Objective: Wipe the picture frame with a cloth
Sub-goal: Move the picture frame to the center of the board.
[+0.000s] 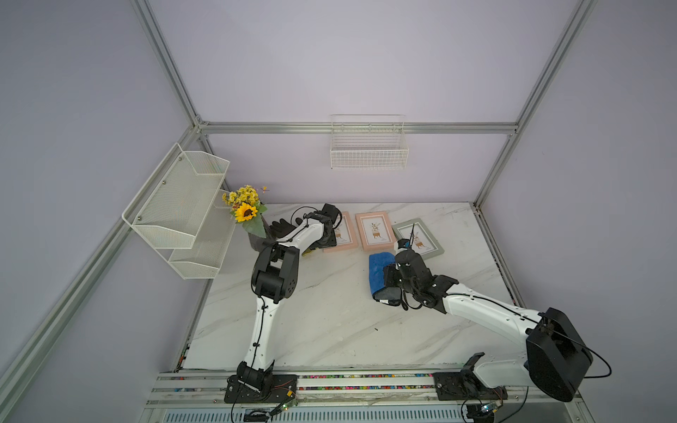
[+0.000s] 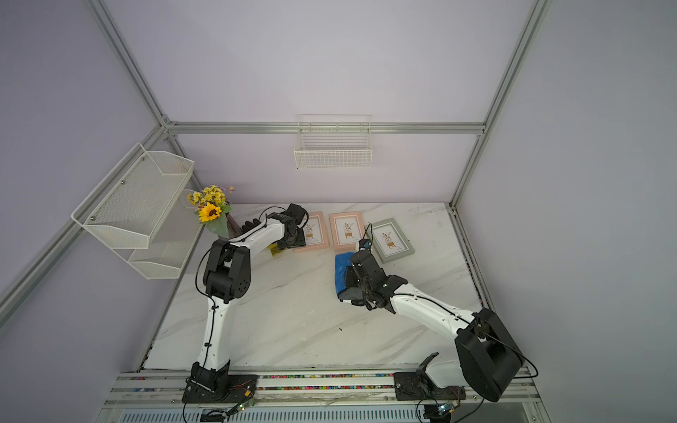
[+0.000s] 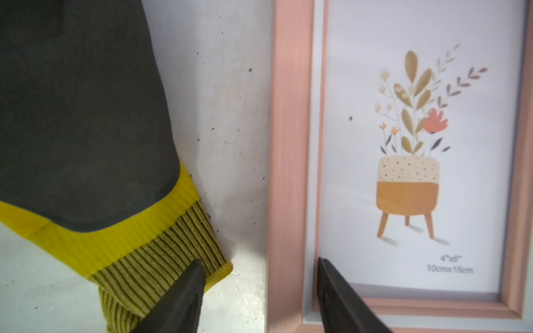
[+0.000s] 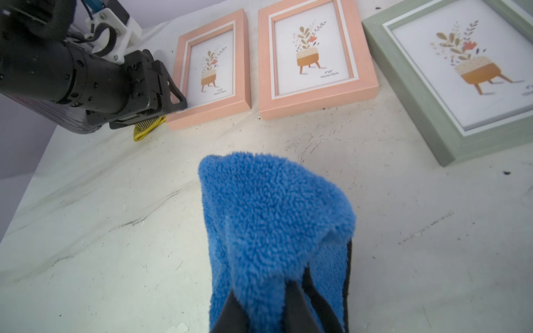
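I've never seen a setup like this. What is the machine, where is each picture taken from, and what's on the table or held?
Two robot arms, the left arm and right arm, are mounted along one edge of a marble table. Both top views look down on everything; the other two pictures come from cameras on the wrists. On the table are three picture frames: an outer pink frame, a middle pink frame and a green frame, plus a glove and flowers. The right gripper is shut on a blue cloth. The left gripper is open, its jaws astride the outer pink frame's side rail.
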